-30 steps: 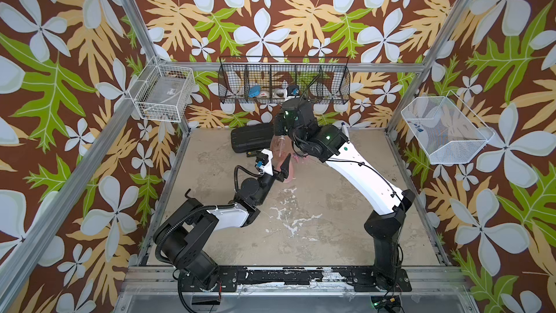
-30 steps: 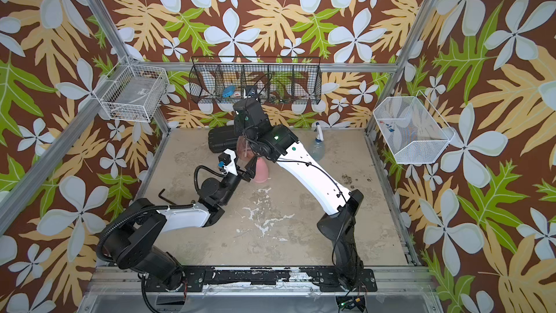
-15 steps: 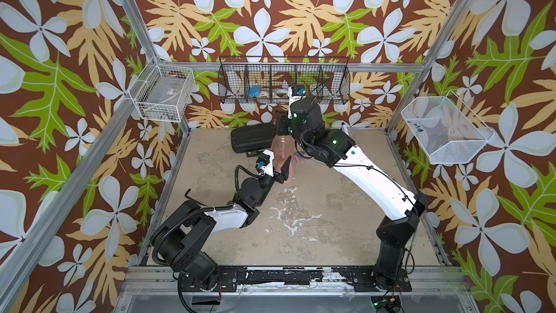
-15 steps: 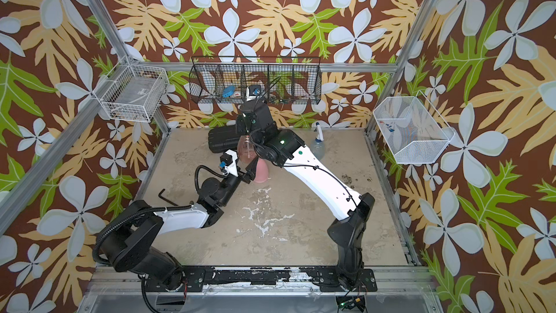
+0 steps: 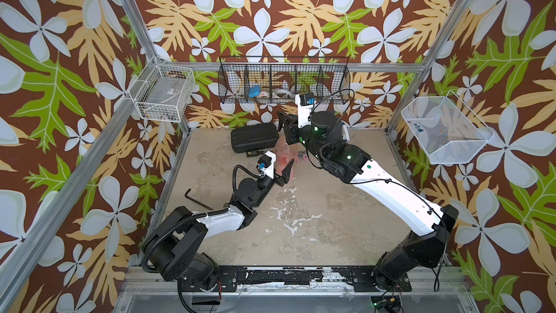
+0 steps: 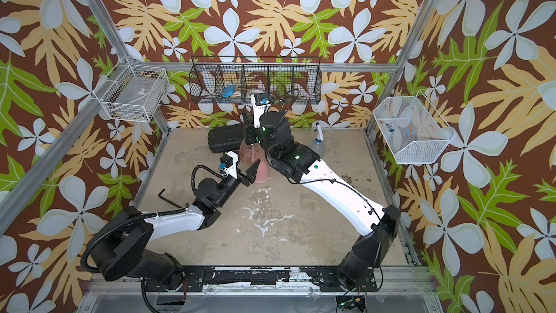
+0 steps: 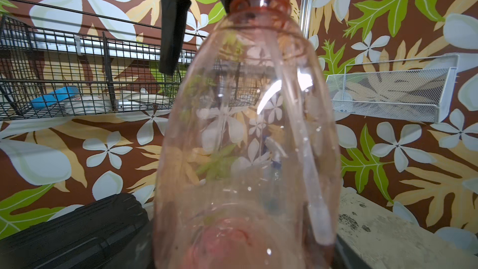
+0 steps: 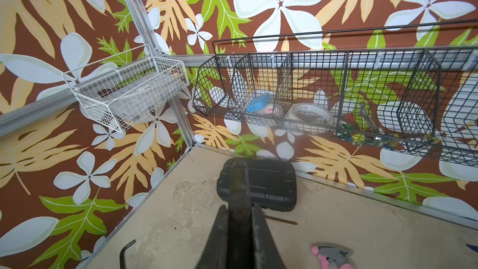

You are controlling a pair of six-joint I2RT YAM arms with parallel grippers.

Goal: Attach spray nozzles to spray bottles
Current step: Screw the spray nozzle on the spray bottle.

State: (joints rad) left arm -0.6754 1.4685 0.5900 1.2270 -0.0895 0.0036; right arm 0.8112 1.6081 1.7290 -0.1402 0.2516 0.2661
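Orange-red spray bottle (image 7: 245, 138) was clamped low by the left gripper (image 5: 285, 170) near the back of the table (image 5: 331, 206); the black nozzle (image 7: 173, 21) at its threaded neck was pinched by the closed right gripper (image 8: 239, 212). A black case (image 5: 254, 137) was seen just behind, a pink bottle (image 6: 262, 173) beside it.

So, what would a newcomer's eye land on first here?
The loud flower-and-leaf wallpaper covers every wall in view. Next, at the back middle of the table, the left tool grips an orange bottle while the right tool holds a black nozzle above its neck, tube already inside.
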